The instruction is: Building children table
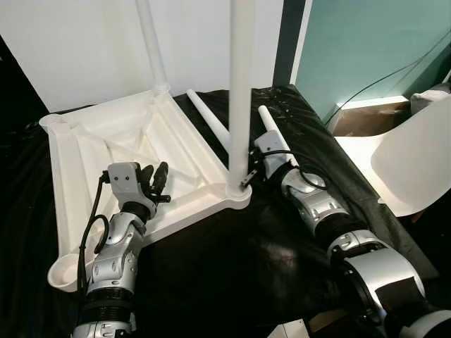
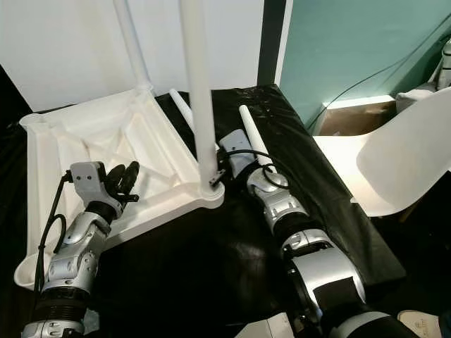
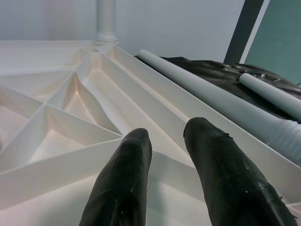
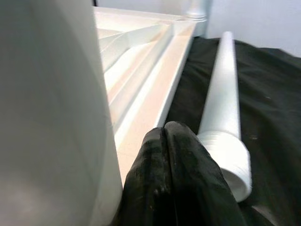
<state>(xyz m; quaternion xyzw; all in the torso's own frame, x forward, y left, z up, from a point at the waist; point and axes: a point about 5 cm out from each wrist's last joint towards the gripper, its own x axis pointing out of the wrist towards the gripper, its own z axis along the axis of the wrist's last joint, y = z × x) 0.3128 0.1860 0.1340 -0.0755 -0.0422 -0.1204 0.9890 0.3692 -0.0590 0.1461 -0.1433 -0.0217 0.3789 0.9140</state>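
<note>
Nearest the head camera, noted both silver forearms reaching forward over the black cloth (image 1: 211, 260). Found the right gripper (image 1: 247, 176) low at the near right corner of the tabletop (image 1: 67, 176), just beside the base of the upright leg (image 1: 240, 84) seated in that corner. Recorded its fingers (image 4: 155, 188) pressed together with no gap, beside the leg rather than around it (confirmed in the right wrist view). Found the left gripper (image 1: 153, 176) above the near part of the tabletop, over the ribbed underside. Recorded its fingers (image 3: 127, 179) a narrow gap apart, holding nothing; could not tell whether the tips touched the ribs.

Located the tabletop upside down on the black cloth, white, with diagonal ribs inside a raised rim. Noted a second upright leg (image 1: 151, 42) at the far corner. Noted two loose legs on the cloth beyond the right gripper: the nearer loose leg (image 1: 278, 134) just beside the right wrist, the farther loose leg (image 1: 208, 116) along the tabletop's right edge. Noted a white chair (image 1: 416, 162) well apart on the right.
</note>
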